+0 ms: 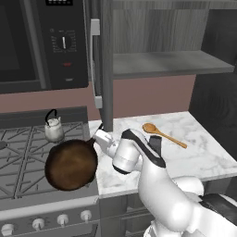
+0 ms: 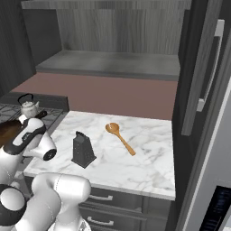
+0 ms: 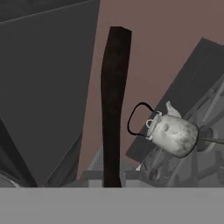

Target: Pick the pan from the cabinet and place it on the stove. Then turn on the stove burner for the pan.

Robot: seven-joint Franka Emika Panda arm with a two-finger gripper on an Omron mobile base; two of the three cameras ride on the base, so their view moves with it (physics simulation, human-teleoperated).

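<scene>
Jaws clenched on the pan's handle (image 3: 114, 105) — I see it running up from the gripper (image 1: 98, 135) | pan (image 1: 71, 165) over the stove (image 1: 23, 152) front-right grate, near the kettle (image 1: 53, 126) | cabinet (image 1: 162, 60) open, shelf bare — wooden spoon (image 1: 163, 134) on the counter (image 1: 203, 148).

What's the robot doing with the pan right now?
Gripper shut on the long black handle. Round dark brown pan over the grey stove's black grates. Small silver kettle close behind it.
</scene>
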